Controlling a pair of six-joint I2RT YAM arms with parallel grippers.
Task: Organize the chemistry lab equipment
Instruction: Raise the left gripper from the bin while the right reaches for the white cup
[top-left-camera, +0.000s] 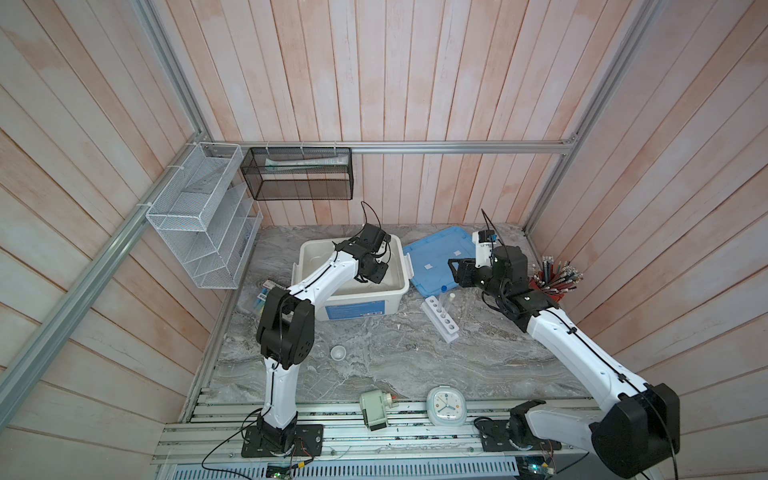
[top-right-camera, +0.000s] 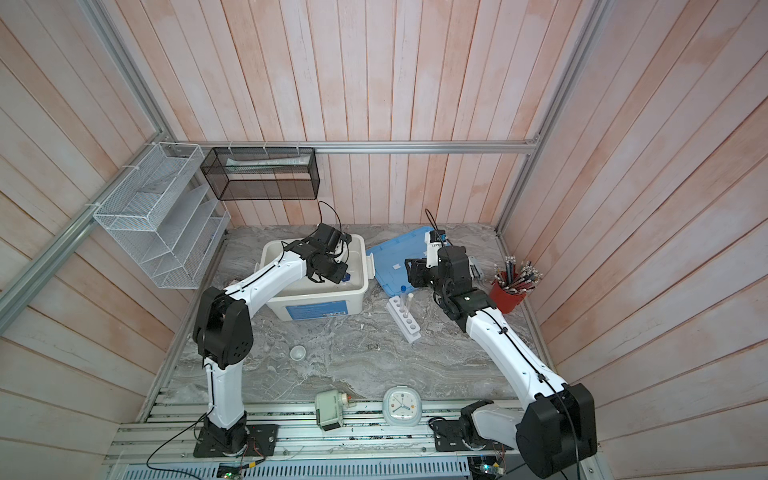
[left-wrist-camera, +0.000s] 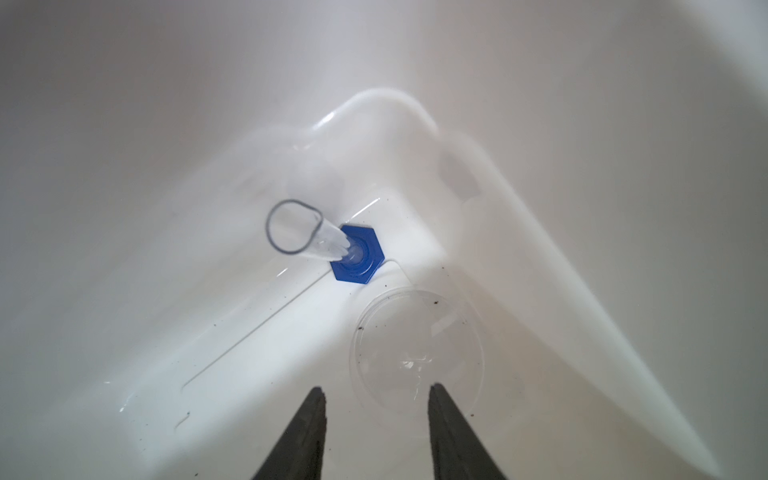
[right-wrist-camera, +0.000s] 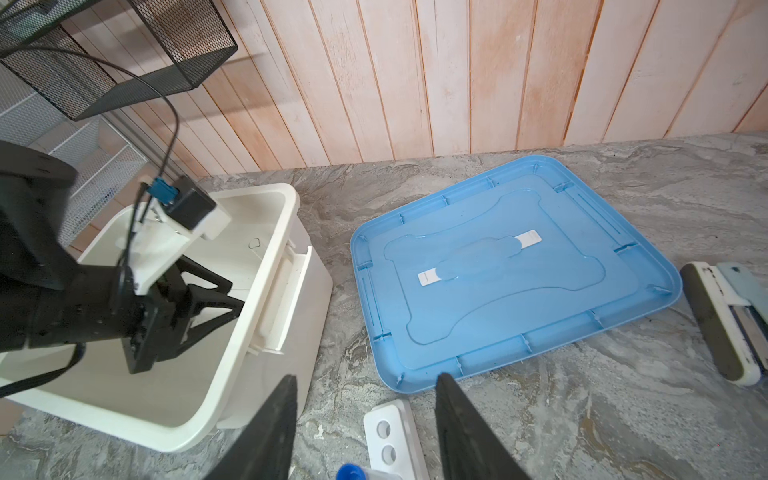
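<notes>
Standing upright in bin (left-wrist-camera: 540, 208), cylinder (left-wrist-camera: 326, 245) mouth up; left pincer (left-wrist-camera: 376, 399), right pincer (right-wrist-camera: 365, 386) spread.

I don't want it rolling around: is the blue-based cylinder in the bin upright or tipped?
Upright. The cylinder stands on its blue hexagonal base, flat on the floor of the white bin, open mouth up.

Walls: pale, pink-washed planks (top-left-camera: 415, 83) stood upright at the back and slanted on both sides.
Frame: aluminium rails (top-left-camera: 457, 147) ran along the back wall and up the corners.
Tabletop (top-left-camera: 395, 353): a grey marbled slab reached from wall to wall.
Left wall: a white wire shelf (top-left-camera: 199, 216) hung from the frame.
Back wall: a black mesh basket (top-left-camera: 297, 174) hung just beside the shelf.
Front edge: slotted metal tracks (top-left-camera: 415, 440) lay along the tabletop.
Light: soft and even, with faint shadows.
</notes>
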